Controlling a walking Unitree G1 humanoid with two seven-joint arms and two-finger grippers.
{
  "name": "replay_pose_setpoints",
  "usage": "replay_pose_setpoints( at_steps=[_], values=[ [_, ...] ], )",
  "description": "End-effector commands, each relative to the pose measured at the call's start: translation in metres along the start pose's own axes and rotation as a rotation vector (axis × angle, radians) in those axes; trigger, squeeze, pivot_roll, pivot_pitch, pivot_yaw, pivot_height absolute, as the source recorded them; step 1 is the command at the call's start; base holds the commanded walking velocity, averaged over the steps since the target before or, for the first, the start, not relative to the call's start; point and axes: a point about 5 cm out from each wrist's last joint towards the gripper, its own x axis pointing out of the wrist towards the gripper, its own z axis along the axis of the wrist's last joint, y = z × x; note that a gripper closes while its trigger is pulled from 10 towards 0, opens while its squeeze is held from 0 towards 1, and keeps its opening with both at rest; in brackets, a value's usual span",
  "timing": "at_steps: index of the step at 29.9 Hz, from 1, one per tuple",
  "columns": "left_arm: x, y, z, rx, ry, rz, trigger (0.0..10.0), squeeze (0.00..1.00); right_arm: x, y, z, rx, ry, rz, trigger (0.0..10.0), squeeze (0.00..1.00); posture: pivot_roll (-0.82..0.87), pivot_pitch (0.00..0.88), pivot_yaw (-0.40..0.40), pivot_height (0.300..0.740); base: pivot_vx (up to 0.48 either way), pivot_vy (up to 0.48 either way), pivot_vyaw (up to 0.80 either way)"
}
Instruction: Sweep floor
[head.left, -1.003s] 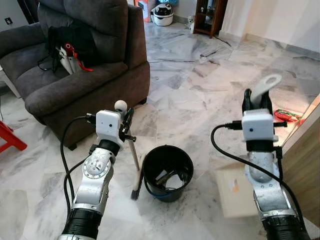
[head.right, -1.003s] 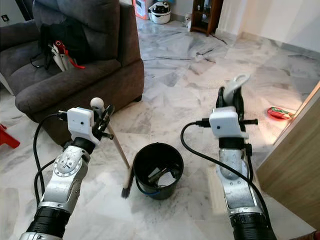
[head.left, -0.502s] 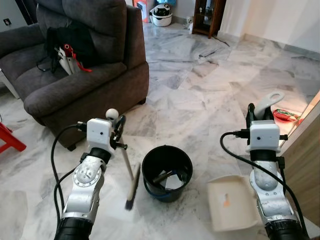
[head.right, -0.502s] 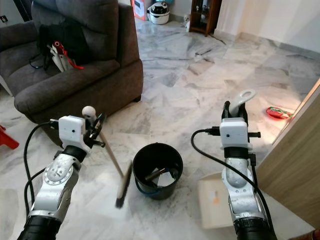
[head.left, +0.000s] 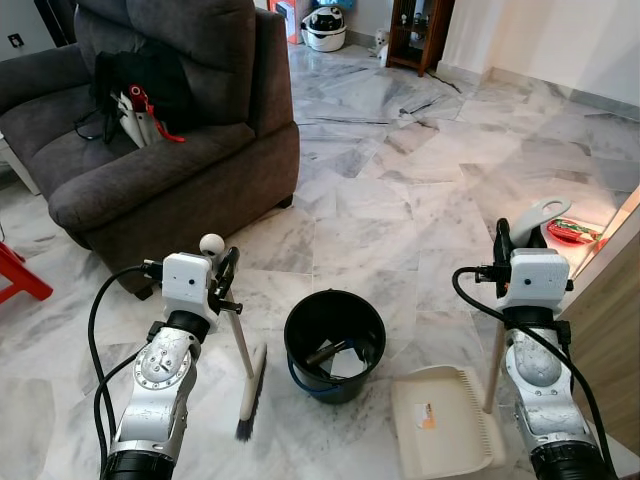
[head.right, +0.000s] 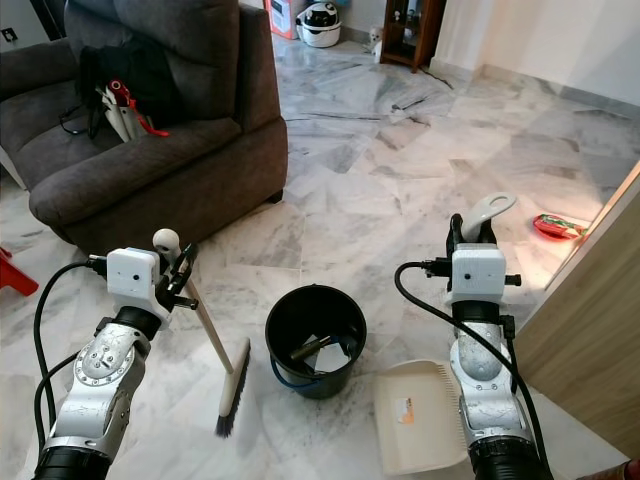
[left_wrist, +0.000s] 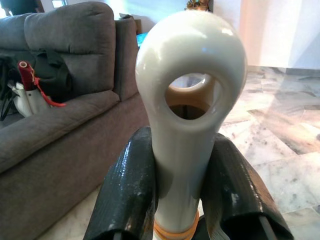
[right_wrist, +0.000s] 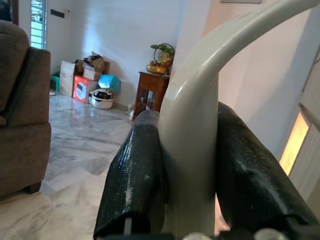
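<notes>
On the grey-veined marble floor (head.left: 400, 200), the round black plastic bin (head.left: 335, 343) sits at 12 o'clock, the cream plastic dustpan (head.left: 440, 435) gripped by right jaws (head.left: 522, 230) at 4, the cream long-handled broom (head.left: 245, 385) clamped by left jaws (head.left: 222, 275) at 8; sweep bristles flat toward the pan's lip.

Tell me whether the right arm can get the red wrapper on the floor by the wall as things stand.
Probably not: the right gripper is shut on the dustpan handle, so its fingers aren't free. The red wrapper lies on open floor beyond it, nothing between.
</notes>
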Motion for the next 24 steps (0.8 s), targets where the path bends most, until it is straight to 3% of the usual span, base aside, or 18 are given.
replay_pose_setpoints(
  at_steps=[1,11,24],
  values=[
    [0.0007,0.0004,0.0045,0.02,-0.031,0.003,10.0,0.0,0.0047,-0.004,0.0061,0.006,-0.038,-0.01,10.0,0.0,0.02,0.064,0.035,0.74,0.0,0.0,0.0],
    [0.001,-0.0044,0.0031,0.007,-0.03,-0.013,10.0,0.0,0.0042,-0.0035,0.0087,0.027,-0.054,-0.016,10.0,0.0,0.01,0.039,0.037,0.74,0.0,0.0,0.0],
    [0.0036,-0.0088,0.005,0.0,-0.039,-0.027,10.0,0.0,0.0056,-0.0008,0.0101,0.042,-0.058,-0.014,10.0,0.0,0.02,0.04,0.036,0.74,-0.284,0.0,0.0]
  ],
)
